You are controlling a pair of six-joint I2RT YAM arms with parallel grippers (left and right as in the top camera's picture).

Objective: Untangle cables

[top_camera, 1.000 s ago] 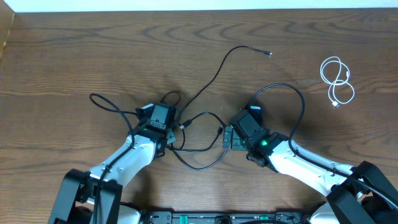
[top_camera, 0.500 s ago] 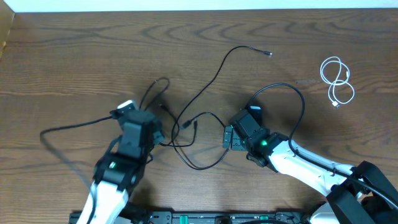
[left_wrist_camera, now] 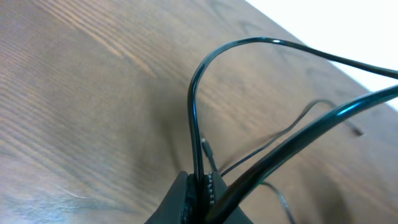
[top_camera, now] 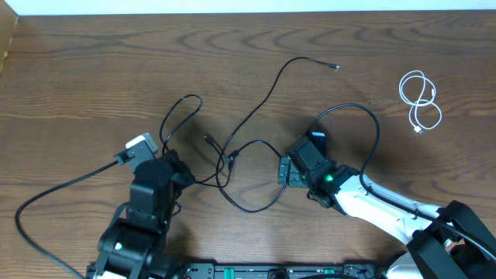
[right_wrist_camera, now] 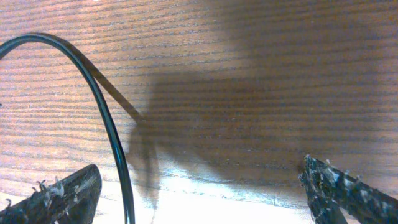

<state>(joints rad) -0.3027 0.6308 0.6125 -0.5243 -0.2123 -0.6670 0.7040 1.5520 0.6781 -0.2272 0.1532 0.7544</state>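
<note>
My left gripper (left_wrist_camera: 198,190) pinches a thin black cable (left_wrist_camera: 191,106); my right gripper (right_wrist_camera: 199,186) gapes empty. Cable looks light and limp, best taken beside the tangle (top_camera: 229,161).

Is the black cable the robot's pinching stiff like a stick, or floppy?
Probably floppy: the black cable pinched in the left end effector bends in a loose arc. It looks thin, so it is likely light. Its glossy skin might let it slip.

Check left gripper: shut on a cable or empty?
Shut on a black cable. Left wrist view shows the left gripper closed tight, the cable pinched at its tip and looping upward.
</note>
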